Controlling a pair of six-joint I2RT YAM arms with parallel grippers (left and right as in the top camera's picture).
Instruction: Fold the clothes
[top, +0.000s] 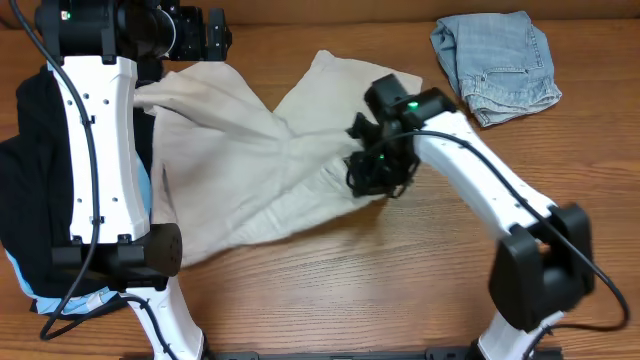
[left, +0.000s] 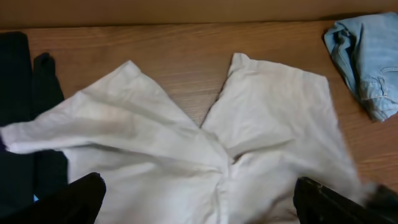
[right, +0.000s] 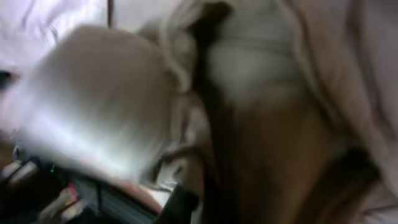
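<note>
The large beige shorts (top: 250, 170) lie spread across the middle of the table, legs pointing to the far edge; they fill the left wrist view (left: 186, 124). My right gripper (top: 375, 172) holds up the shorts' right edge, where the cloth bunches around it. The right wrist view is blurred, with beige cloth (right: 261, 74) pressed close around a dark finger (right: 199, 205). My left gripper (top: 198, 35) hangs at the far left above the shorts, its fingers wide apart (left: 199, 202) and empty.
Faded-blue denim shorts (top: 495, 65) lie crumpled at the far right and also show in the left wrist view (left: 367, 62). A black garment (top: 30, 180) and a light-blue one (top: 60, 295) lie at the left edge under the left arm.
</note>
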